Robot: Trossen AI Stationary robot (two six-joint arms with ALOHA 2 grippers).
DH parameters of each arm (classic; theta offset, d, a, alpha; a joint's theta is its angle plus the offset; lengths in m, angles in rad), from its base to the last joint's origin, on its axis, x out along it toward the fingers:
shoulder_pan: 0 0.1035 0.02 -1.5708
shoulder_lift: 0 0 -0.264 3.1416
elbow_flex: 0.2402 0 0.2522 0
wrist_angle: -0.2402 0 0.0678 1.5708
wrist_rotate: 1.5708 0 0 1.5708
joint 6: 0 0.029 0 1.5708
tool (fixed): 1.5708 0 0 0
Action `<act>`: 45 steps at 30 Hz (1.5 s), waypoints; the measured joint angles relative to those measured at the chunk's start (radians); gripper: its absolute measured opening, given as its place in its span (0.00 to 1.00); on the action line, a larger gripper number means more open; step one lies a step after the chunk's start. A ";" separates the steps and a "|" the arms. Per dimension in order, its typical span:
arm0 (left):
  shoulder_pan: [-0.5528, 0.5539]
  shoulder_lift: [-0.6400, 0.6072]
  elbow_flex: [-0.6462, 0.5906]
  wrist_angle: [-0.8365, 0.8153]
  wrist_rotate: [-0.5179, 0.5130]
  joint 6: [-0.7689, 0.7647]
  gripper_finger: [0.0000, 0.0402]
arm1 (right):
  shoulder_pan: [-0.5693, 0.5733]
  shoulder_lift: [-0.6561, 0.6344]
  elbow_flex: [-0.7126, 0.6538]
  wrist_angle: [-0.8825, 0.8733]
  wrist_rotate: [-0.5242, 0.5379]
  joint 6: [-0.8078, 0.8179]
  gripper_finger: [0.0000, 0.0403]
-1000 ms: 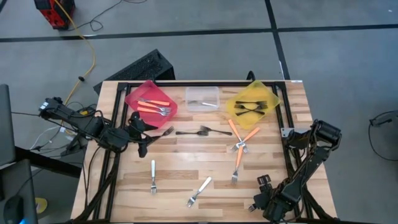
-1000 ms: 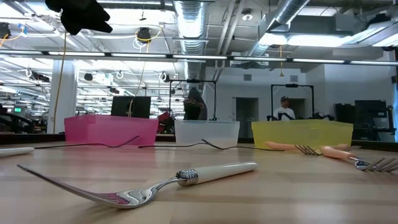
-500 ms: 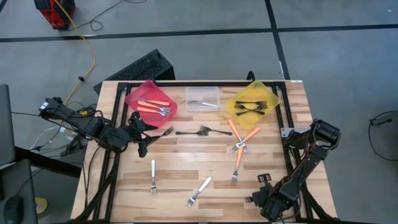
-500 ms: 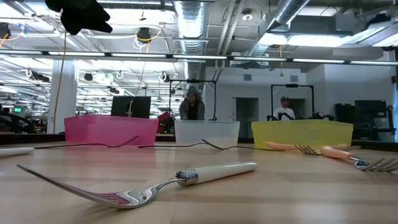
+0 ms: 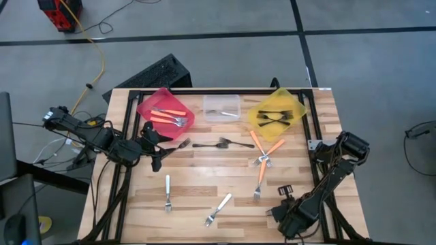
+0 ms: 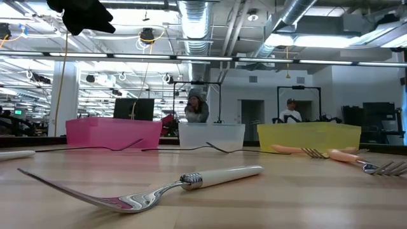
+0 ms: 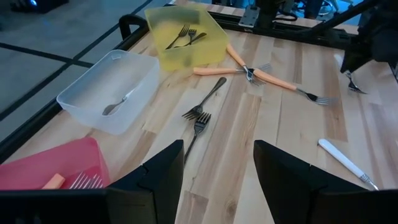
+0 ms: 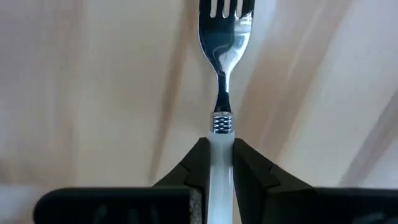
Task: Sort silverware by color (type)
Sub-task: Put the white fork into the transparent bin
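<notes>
My right gripper [image 5: 278, 212] hangs over the table's near right corner, shut on a white-handled fork [image 8: 224, 56] with a silver head. My left gripper [image 7: 217, 180] hovers open over the table's left side, holding nothing. Loose silverware lies on the wood: three black forks [image 5: 218, 143], three orange-handled forks [image 5: 262, 160] crossing one another, and two white-handled forks [image 5: 167, 192], [image 5: 218, 209]. The second of these lies in the foreground of the low view [image 6: 159, 187]. My right gripper pinches the fork's white handle [image 8: 221, 140] between its two fingers, just behind the ribbed silver collar. The fingers come from above, pointing down, and stand across the fork. The silver head [image 8: 225, 31] sticks out beyond the fingertips, clear of the wood.
Three bins stand along the far edge. The red bin [image 5: 165, 109] holds orange-handled forks, the clear bin [image 5: 222, 107] a silver fork, and the yellow bin [image 5: 277, 110] black forks. A black frame [image 5: 204, 90] borders the table. People stand in the room behind.
My right gripper has risen and moved a little toward the table's far edge, over the near right corner. The forks on the table have not moved.
</notes>
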 joint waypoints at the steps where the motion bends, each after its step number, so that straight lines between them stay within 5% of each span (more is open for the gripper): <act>1: 0.000 0.000 0.000 0.000 0.000 -0.003 0.45 | -0.009 -0.005 0.001 -0.004 0.000 -0.006 0.17; 22: 0.000 0.000 0.000 0.000 -0.011 0.000 0.45 | -0.291 -0.154 0.003 -0.033 0.181 -0.400 0.17; 45: 0.000 0.000 0.000 -0.003 -0.012 0.019 0.45 | -0.808 -0.154 0.004 0.467 0.190 -1.007 0.17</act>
